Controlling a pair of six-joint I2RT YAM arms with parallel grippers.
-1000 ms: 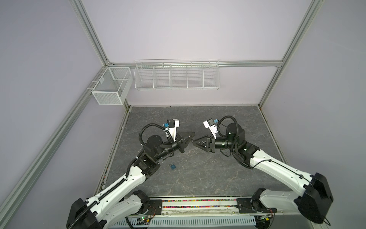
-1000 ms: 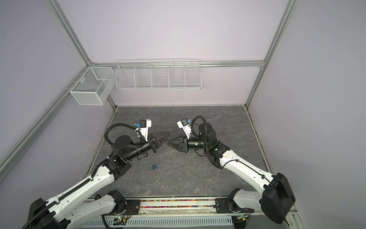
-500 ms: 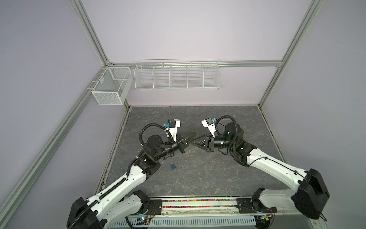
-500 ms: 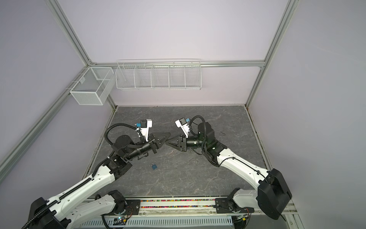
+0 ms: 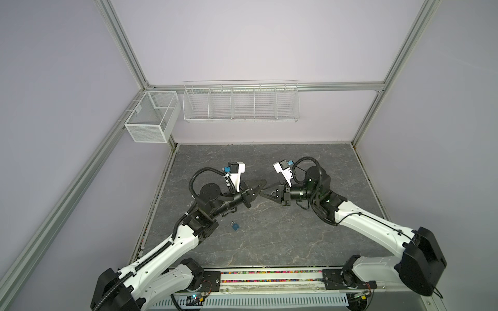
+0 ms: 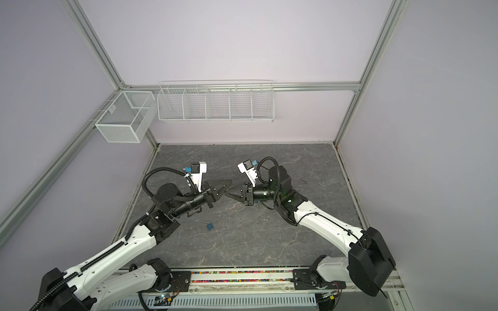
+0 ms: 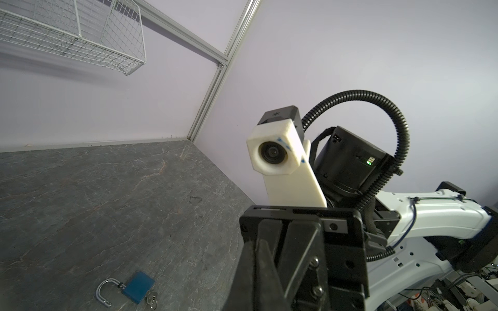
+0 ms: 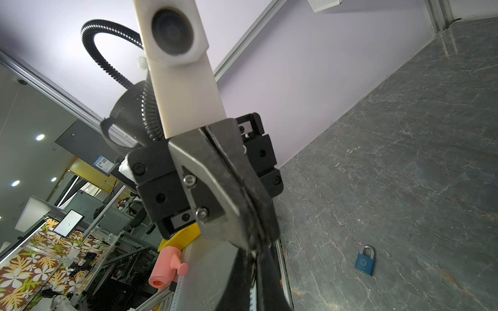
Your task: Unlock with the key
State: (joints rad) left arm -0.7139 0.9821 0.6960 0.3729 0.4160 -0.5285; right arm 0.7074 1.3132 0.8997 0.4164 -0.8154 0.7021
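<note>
**Claws.** The left claw [image 5: 263, 183] has its fingers pressed together with a small key held at the tips. It is held above the dark grey marbled surface [image 5: 269, 242] near the middle and points toward the right arm. The right claw [image 5: 262, 194] has just closed on the same key, pointing back at the left one. In both top views the two tips stand just beside each other, almost tip to tip; contact cannot be confirmed. In the right wrist view the left claw's fingers [image 8: 215, 172] meet along a thin seam.

**Task item.** The small blue padlock [image 5: 235, 225] with a silver shackle lies flat on the surface on the left arm's side. It is nearer the base rail than the claws and well apart from both. Neither claw touches it. In the left wrist view another small silvery key [image 7: 152, 297] sits against the end of the body opposite the shackle. Whether it is seated in the keyhole, and whether the shackle is released, cannot be told.

**Surroundings.** A white mesh box [image 5: 151, 121] and a long white wire rack [image 5: 241, 102] hang on the frame above the surface.
</note>
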